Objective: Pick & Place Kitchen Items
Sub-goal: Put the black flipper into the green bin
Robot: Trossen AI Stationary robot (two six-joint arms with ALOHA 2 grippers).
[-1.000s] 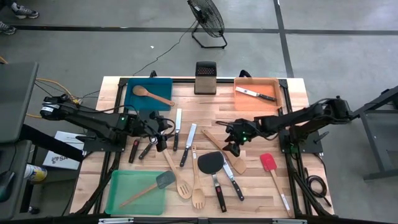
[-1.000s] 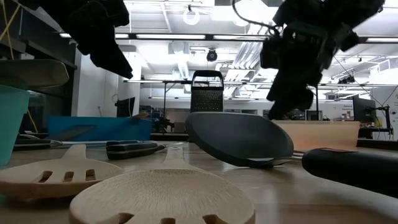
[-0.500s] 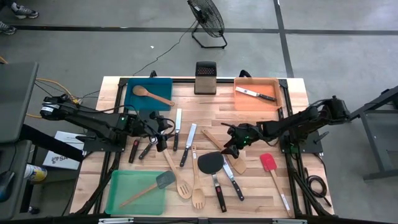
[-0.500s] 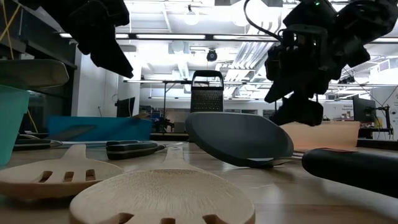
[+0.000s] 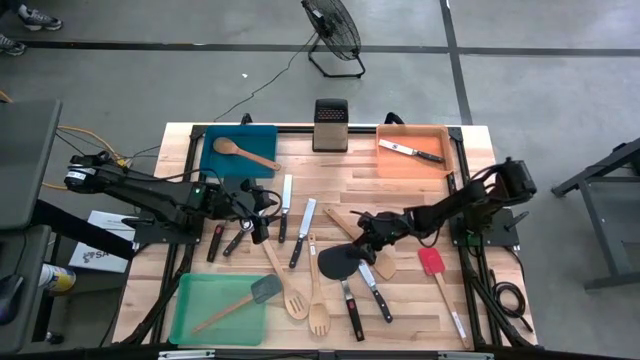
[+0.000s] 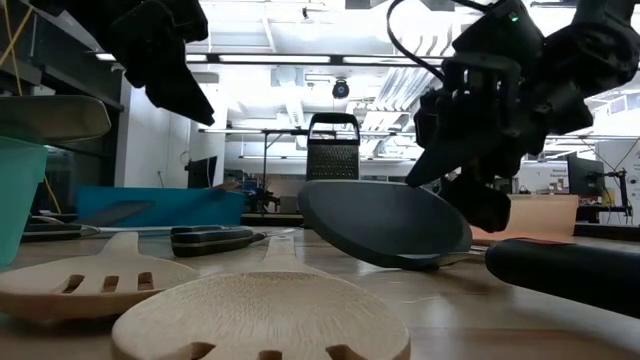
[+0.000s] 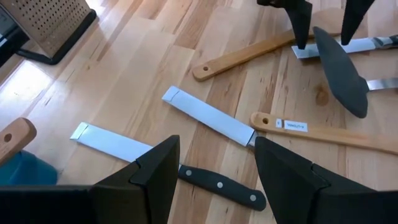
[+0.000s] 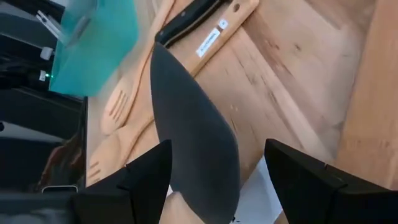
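My right gripper (image 5: 362, 240) is open and empty, low over the table's middle. Its fingers stand over the far edge of the black spatula's head (image 5: 340, 262), which lies on the table and shows between them in the right wrist view (image 8: 193, 137). A pale wooden spatula (image 5: 358, 240) and a black-handled knife (image 5: 375, 285) lie right beside it. My left gripper (image 5: 262, 215) is open and empty, above two steel knives (image 7: 208, 115) left of the middle. Wooden slotted spoons (image 5: 297, 300) lie near the front edge.
The blue tray (image 5: 215, 160) at the far left holds a wooden spoon. The orange tray (image 5: 390, 160) at the far right holds a knife. The green tray (image 5: 195, 310) at the near left holds a grey spatula. A metal grater (image 5: 330, 125) stands at the far edge. A red spatula (image 5: 432, 262) lies to the right.
My right gripper has gone down and toward the table's left and near edges, coming close over the black spatula's head, and has tipped up a little. The utensils have stayed where they were.
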